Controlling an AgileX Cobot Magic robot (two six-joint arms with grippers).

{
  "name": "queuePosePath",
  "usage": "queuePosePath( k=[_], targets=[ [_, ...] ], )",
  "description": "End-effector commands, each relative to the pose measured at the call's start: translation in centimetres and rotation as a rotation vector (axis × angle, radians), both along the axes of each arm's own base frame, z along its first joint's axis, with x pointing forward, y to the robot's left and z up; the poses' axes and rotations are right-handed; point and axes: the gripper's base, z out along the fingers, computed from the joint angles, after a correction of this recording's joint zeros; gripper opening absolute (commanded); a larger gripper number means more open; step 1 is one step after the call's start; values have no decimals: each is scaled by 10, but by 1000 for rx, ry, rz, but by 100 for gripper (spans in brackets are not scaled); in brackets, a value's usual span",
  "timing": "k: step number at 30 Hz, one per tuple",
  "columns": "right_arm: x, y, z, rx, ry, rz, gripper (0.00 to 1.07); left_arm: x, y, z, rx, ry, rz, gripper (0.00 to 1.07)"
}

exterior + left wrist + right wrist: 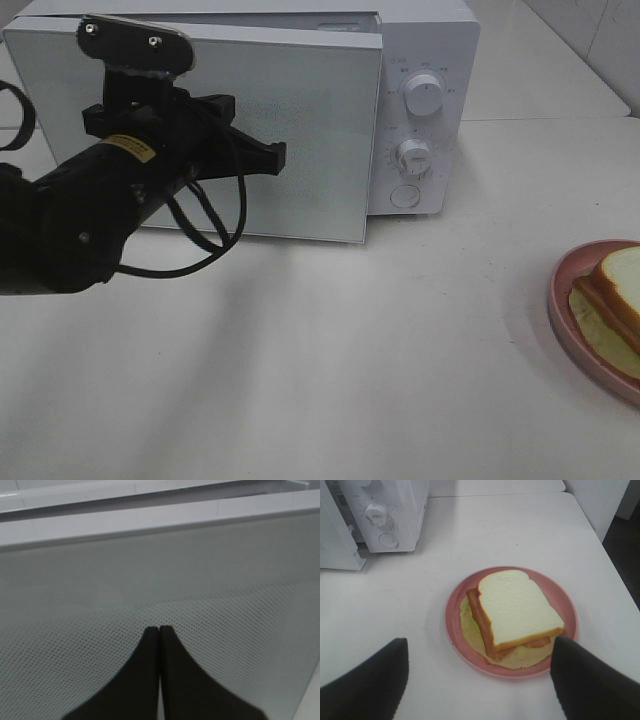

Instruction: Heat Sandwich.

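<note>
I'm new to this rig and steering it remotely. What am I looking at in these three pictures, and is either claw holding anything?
It is a two-armed robot at a white table. The high camera looks down on a white microwave whose door stands partly open, with the left gripper in front of it. The left wrist camera shows that gripper shut and empty, close to the door's dotted glass. The right wrist camera looks between the open fingers of the right gripper, above the sandwich on its pink plate. Nothing is held.
</note>
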Motion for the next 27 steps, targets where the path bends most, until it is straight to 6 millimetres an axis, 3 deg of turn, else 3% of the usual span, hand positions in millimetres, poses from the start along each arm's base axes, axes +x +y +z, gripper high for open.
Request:
queuePosePath(
  k=[1, 27],
  targets=[
    [-4, -1, 0, -17, -33, -6, 75, 7, -8, 1, -7, 12, 13, 0],
    [-4, -1, 0, -17, -33, -6, 75, 66, -47, 4, -11, 19, 91, 0]
  ],
)
